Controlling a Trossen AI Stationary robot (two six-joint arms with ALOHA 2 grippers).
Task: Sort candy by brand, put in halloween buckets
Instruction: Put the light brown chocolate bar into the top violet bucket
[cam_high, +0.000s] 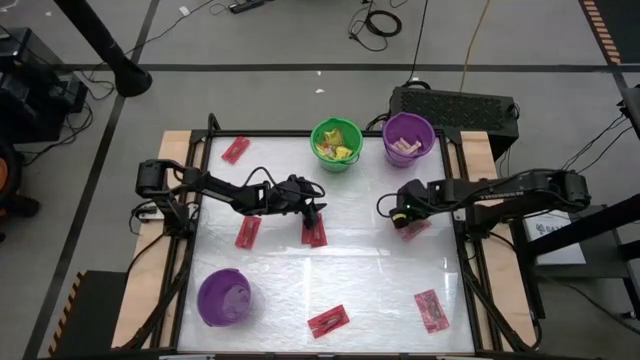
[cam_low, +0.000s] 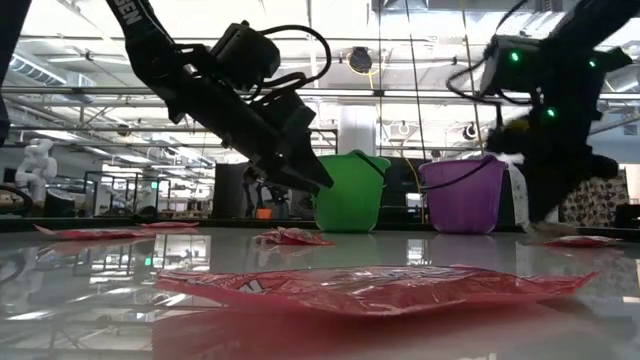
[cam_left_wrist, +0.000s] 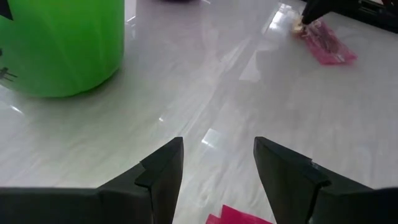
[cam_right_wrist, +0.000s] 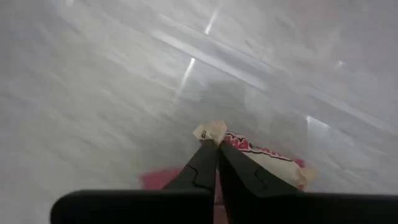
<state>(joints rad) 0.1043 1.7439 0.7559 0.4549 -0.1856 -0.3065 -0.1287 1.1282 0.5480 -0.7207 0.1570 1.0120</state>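
My left gripper (cam_high: 315, 211) hangs open over the table's middle, just above a flat red packet (cam_high: 314, 234) whose end (cam_left_wrist: 239, 216) shows between its fingers. My right gripper (cam_high: 405, 218) is shut on a small tan wrapped candy (cam_right_wrist: 267, 163), right above a pink packet (cam_high: 417, 229) that lies flat on the table. The green bucket (cam_high: 336, 145), with yellow packets inside, and a purple bucket (cam_high: 408, 138) holding tan pieces stand at the far edge. A second purple bucket (cam_high: 224, 297) stands near left. My right gripper pinches the tan candy by its twisted white wrapper end (cam_right_wrist: 211, 132), between the tips of its two fingers, slanting down from the table's right side. The rest of the candy lies back along one finger (cam_right_wrist: 249, 180), over the pink packet (cam_right_wrist: 161, 178). Whether it is lifted clear, I cannot tell.
More red packets lie flat on the table: one far left (cam_high: 235, 150), one left of my left gripper (cam_high: 247, 232), two near the front edge (cam_high: 328, 320) (cam_high: 431, 310). A black box (cam_high: 455, 105) sits behind the purple bucket. Bare tabletop lies between the two grippers.
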